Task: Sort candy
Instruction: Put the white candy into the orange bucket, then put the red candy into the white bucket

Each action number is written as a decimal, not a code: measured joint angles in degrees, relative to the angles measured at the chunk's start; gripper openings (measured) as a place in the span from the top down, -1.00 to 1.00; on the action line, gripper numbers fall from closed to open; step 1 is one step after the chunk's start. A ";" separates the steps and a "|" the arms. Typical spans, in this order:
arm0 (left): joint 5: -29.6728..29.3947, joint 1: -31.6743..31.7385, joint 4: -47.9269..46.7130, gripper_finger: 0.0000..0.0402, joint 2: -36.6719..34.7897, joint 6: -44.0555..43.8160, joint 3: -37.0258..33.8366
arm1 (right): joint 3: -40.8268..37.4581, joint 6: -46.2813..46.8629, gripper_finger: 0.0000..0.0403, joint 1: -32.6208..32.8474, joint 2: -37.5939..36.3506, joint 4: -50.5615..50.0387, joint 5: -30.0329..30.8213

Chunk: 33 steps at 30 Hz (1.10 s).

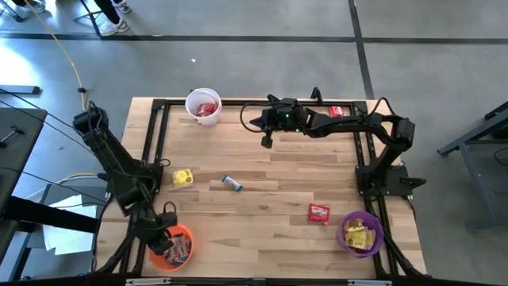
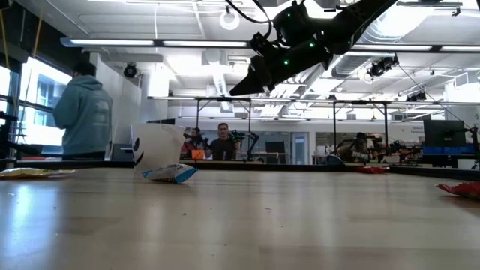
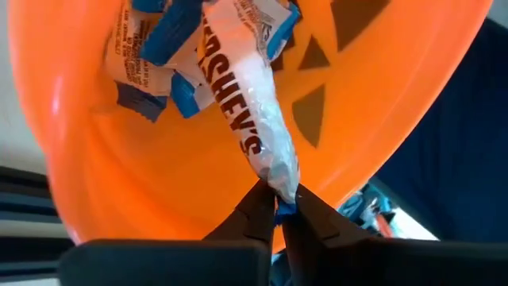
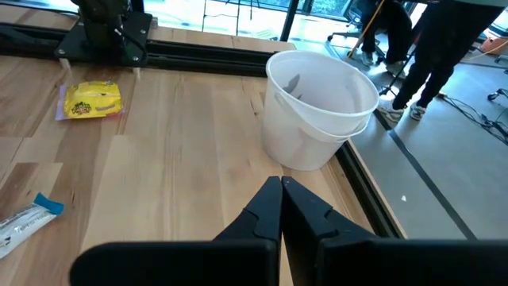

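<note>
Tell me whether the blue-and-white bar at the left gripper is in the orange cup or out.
In, but not released. The left gripper pinches one end of the bar, which hangs inside the orange cup above other blue-and-white bars.

Wooden table point(image 1: 262, 214) carries three cups and perhaps four candies.

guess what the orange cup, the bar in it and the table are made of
Orange cup: probably plastic, smooth and glossy, with light glowing through its wall. Bar: thin crinkled wrapper, likely plastic film, shiny with printed letters, pinched by the left tool. Table: wood planks, pale with visible grain and seams, matte.
</note>
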 joint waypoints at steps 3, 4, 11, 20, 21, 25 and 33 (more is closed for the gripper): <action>0.65 0.74 0.09 0.87 0.00 -1.66 0.00 | 0.00 -0.20 1.00 0.00 0.00 0.00 0.13; 0.70 0.99 0.11 0.83 0.00 -2.08 0.00 | 0.00 -0.63 1.00 0.00 0.00 0.00 0.74; 6.02 3.48 1.72 0.56 -0.25 -0.12 0.02 | 0.00 -2.67 1.00 -0.02 -0.01 0.00 2.19; 9.67 3.62 3.45 0.58 -2.40 2.94 3.53 | 0.00 -4.31 1.00 -0.02 0.00 -1.10 2.19; 9.62 3.62 3.06 0.59 -3.10 3.21 3.61 | 0.00 -4.31 1.00 -0.02 0.00 -1.23 2.19; 7.00 4.95 -0.16 0.70 -6.39 7.54 3.61 | 0.00 -4.28 1.00 -0.02 0.00 -1.55 2.17; 3.59 17.10 -5.23 0.98 -14.65 32.96 3.61 | 0.00 -4.07 1.00 -0.02 -0.16 -1.11 1.05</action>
